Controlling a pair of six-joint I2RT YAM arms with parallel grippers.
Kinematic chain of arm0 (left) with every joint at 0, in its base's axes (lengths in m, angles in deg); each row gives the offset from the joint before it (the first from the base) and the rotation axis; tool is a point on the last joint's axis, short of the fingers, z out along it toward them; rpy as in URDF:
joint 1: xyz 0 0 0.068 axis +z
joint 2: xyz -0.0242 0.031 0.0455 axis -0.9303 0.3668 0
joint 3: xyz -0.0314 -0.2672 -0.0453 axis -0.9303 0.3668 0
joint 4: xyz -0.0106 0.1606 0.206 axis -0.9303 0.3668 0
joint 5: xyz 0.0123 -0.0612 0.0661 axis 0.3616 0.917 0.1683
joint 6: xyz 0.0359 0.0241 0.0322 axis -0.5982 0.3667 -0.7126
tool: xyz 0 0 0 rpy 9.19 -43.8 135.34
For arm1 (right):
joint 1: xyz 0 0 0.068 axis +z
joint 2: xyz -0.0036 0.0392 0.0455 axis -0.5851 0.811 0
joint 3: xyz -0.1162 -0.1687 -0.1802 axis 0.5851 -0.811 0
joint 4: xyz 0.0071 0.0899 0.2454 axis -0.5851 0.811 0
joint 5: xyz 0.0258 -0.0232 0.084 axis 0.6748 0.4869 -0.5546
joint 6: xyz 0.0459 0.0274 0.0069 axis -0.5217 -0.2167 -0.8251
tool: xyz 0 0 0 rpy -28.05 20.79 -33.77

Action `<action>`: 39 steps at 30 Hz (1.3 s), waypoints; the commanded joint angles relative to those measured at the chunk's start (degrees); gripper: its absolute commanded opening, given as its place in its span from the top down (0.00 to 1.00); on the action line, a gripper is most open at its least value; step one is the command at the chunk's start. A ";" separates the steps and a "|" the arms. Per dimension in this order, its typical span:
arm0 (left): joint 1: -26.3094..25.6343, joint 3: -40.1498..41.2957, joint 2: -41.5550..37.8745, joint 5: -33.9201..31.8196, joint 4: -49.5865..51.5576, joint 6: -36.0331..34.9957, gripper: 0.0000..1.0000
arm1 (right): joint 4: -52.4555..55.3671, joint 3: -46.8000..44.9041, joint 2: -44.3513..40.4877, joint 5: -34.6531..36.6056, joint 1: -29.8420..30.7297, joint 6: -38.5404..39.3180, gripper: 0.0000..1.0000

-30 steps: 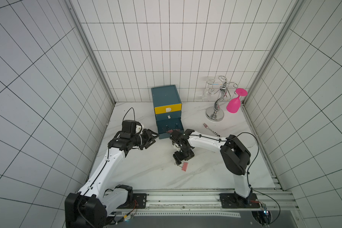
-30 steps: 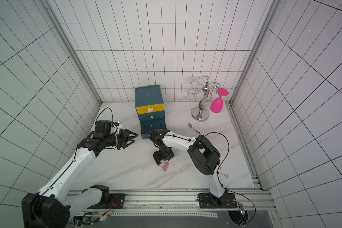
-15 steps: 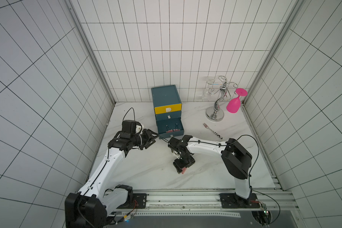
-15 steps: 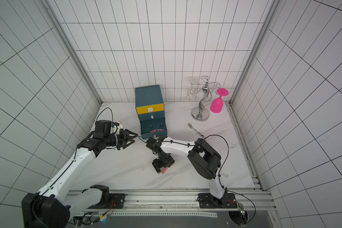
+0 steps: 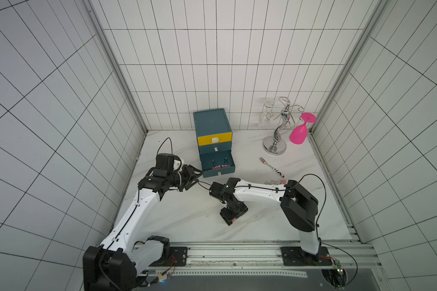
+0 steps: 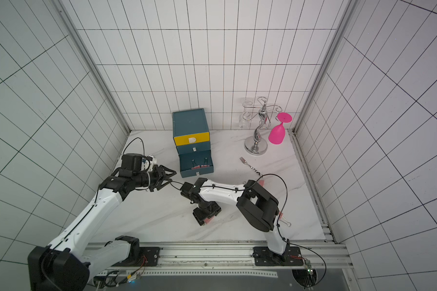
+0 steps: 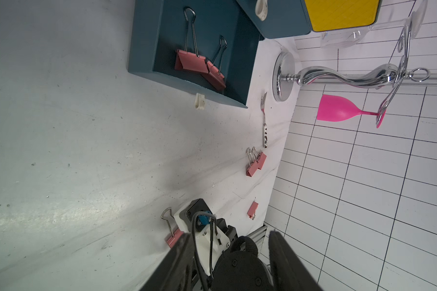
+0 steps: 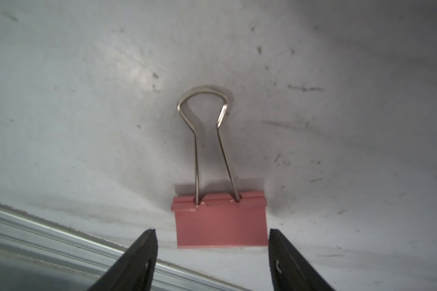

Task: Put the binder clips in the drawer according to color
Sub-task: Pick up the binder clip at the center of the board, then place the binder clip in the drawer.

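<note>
A salmon-pink binder clip (image 8: 221, 221) lies flat on the white table near its front middle, also seen in both top views (image 5: 234, 221) (image 6: 208, 220). My right gripper (image 8: 211, 231) (image 5: 234, 214) points down over it, open, one jaw on each side of the pink body without touching. The teal drawer unit has its bottom drawer (image 5: 218, 172) (image 7: 141, 50) pulled out, holding two pink clips (image 7: 199, 65) (image 5: 220, 165). My left gripper (image 5: 196, 177) (image 7: 228, 234) hovers open and empty to the left of that drawer.
Two more pink clips (image 5: 275, 181) (image 7: 255, 163) lie behind the right forearm, and another (image 6: 283, 218) lies by the right arm's elbow. A fork (image 5: 271, 167), a chrome glass rack (image 5: 275, 144) and a pink goblet (image 5: 299, 133) occupy the back right. A metal rail runs along the front edge.
My right gripper has moved toward the table's front and is now over the pink clip, its jaws narrowing slightly. The left arm has stayed still.
</note>
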 commanded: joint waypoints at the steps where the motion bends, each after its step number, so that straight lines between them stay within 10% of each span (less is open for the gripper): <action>1: 0.09 0.54 -0.63 0.13 -0.74 -0.08 0.48 | 1.10 1.54 1.94 1.87 0.23 -1.12 0.31; 23: 0.53 -1.41 3.83 1.28 -3.59 -0.02 0.48 | 0.30 -2.18 -9.67 2.22 -9.91 -2.32 0.65; 39: 0.29 -4.09 12.09 5.46 -6.92 -0.52 0.48 | 4.99 20.35 -5.06 -0.60 -20.09 -0.41 0.65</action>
